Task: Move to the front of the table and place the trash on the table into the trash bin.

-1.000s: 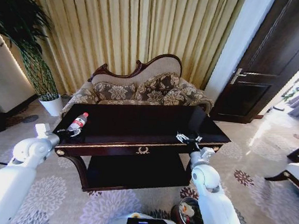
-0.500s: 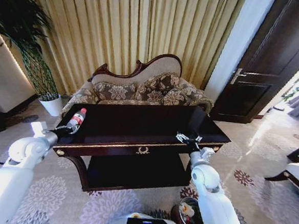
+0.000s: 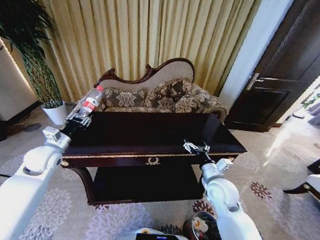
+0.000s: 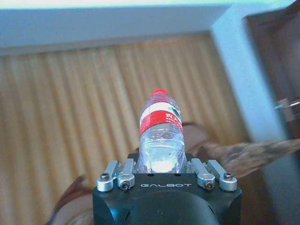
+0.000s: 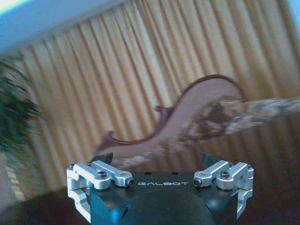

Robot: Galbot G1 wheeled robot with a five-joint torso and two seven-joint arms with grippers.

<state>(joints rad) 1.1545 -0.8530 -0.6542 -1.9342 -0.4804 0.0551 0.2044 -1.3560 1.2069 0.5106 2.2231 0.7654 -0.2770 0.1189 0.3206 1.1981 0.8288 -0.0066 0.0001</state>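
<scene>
Clear plastic bottle (image 3: 89, 105), probably light, slick and crushable, so the low-body hold looks sensible. Left gripper (image 3: 71, 126) is clamped on it, held up above the table's (image 3: 148, 133) left edge. Right gripper (image 3: 197, 148) hangs spread apart and empty over the glossy front-right corner; trash bin (image 3: 204, 230) sits on patterned carpet below.

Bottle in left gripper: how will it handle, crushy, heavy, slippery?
The bottle looks clear and empty, so probably light. Thin ribbed plastic likely dents under the left gripper. It is gripped at the base with the cap high, so it may pivot. Round body would likely roll if dropped on the table.
</scene>
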